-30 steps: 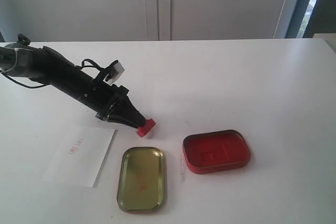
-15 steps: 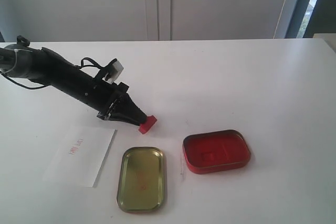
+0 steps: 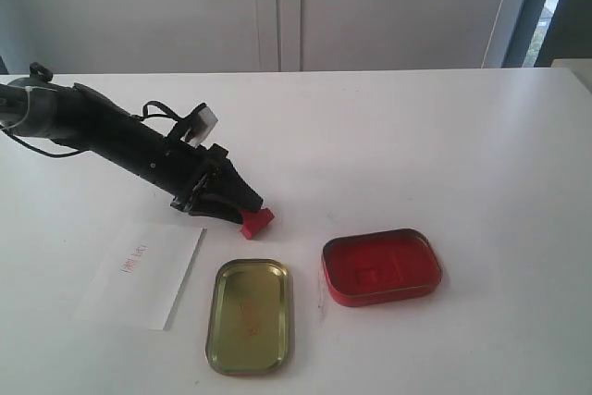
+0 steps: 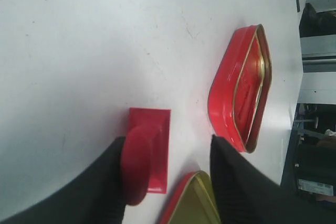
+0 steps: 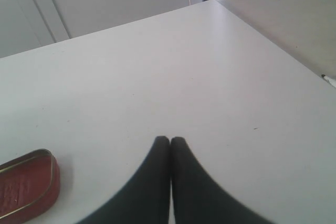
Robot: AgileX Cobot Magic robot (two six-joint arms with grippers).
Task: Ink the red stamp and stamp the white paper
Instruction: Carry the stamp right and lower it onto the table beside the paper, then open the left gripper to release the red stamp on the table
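Your left gripper point(image 4: 167, 145) has its jaws spread wide and isn't clamped on anything. The red stamp point(image 4: 149, 150) sits on the table point(image 3: 416, 136) between them, its knob against one finger point(image 4: 100, 187), the other finger clear of it. It's near the gold lid point(image 3: 250, 316), with the red ink tin point(image 3: 381, 265) a bit further off. The white paper point(image 3: 143, 273) lies flat just beside the lid, on the lid's left in the exterior view, with a small red imprint on it. Right gripper point(image 5: 169, 140) — jaws pressed together, nothing between them.
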